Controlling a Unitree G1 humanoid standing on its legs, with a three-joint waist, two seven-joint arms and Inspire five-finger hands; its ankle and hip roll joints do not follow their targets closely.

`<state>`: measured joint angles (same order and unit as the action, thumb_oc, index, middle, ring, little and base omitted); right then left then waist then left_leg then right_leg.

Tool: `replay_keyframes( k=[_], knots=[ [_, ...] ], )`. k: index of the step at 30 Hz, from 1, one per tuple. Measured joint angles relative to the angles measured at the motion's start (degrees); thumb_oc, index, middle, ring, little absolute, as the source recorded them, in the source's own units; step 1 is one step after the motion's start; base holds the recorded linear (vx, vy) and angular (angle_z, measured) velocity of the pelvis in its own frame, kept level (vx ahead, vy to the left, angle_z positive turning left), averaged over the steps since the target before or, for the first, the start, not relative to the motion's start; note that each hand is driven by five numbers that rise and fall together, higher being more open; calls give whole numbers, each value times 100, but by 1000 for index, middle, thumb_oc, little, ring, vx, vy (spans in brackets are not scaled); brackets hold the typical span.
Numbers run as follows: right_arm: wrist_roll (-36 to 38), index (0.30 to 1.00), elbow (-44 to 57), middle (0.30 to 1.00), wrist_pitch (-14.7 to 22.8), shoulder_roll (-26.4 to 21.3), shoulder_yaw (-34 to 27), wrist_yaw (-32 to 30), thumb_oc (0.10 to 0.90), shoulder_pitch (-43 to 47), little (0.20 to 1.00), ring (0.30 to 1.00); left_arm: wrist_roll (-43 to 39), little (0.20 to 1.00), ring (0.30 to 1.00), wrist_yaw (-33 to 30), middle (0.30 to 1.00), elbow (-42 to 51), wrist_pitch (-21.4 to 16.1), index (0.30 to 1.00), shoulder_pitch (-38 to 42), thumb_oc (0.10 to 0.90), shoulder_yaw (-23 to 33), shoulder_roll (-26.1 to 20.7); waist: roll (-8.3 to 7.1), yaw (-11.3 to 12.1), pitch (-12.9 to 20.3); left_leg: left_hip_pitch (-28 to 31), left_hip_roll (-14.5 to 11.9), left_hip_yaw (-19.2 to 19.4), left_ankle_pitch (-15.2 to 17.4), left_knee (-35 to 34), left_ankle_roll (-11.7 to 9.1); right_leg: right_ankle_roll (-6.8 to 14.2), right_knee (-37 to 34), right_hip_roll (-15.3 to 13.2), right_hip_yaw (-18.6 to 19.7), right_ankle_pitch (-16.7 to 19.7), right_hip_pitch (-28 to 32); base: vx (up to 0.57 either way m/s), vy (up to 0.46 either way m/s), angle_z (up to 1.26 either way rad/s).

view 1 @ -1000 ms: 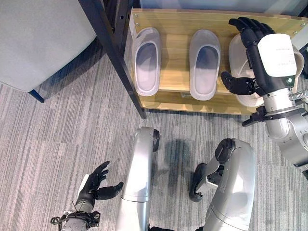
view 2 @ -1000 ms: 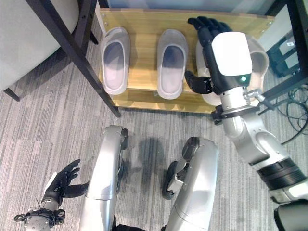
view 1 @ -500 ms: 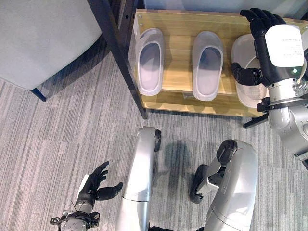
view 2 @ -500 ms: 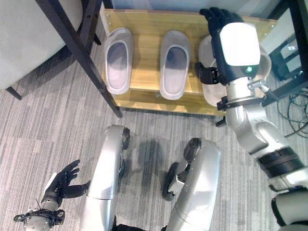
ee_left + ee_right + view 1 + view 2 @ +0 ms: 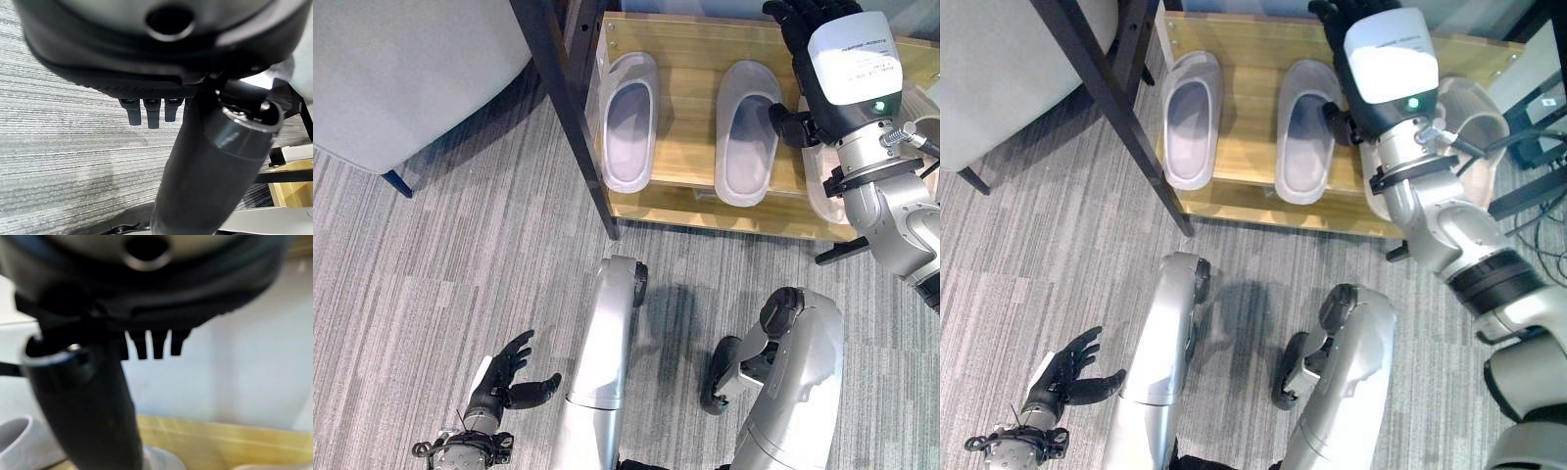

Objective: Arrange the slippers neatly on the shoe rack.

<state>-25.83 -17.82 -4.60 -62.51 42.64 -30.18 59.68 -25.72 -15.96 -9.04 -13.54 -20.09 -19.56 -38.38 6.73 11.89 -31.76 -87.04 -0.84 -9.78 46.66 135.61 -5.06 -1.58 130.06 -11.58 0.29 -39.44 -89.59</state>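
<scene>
Four slippers sit on the wooden shoe rack (image 5: pixel 695 201): left slipper (image 5: pixel 628 120), middle slipper (image 5: pixel 749 132) and two right slippers (image 5: pixel 1469 113), half hidden behind the arm. To finish well, nudge that last pair parallel with its neighbours, toes level. The right hand (image 5: pixel 800 20) reaches over the rack's back, fingers apparently relaxed, holding nothing. The left hand (image 5: pixel 507 380) hangs low over carpet, fingers spread
</scene>
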Motion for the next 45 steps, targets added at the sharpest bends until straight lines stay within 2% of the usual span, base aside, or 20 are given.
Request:
replay_keyframes(
  k=[19,25,37,45],
  knots=[
    [-60,900,-398,900,-104,-1,1,-1,800,1,900,900,2,900,900,8,900,-2,0,900,0,800,-48,-39,1,-11,0,-7,6,11,0,3,0,0,4,-2,1,0,-7,0,0,0],
    [-114,900,-842,900,-182,-3,216,24,800,7,900,900,1,900,900,9,900,-7,1,900,-1,800,-49,-96,1,-18,1,-7,6,11,0,4,0,0,3,2,0,0,-9,0,0,0],
    [-114,900,-885,900,-183,16,320,134,800,10,900,900,1,900,900,23,900,-11,1,900,0,800,-60,-102,4,-11,1,-11,9,3,0,2,0,0,2,2,2,0,-17,0,0,0],
    [-116,900,-1011,900,-150,345,359,232,800,11,900,900,1,900,900,26,900,-39,1,900,0,800,-72,-111,10,5,3,-11,10,-1,0,-5,0,0,3,3,7,0,-23,0,0,0]
  ],
)
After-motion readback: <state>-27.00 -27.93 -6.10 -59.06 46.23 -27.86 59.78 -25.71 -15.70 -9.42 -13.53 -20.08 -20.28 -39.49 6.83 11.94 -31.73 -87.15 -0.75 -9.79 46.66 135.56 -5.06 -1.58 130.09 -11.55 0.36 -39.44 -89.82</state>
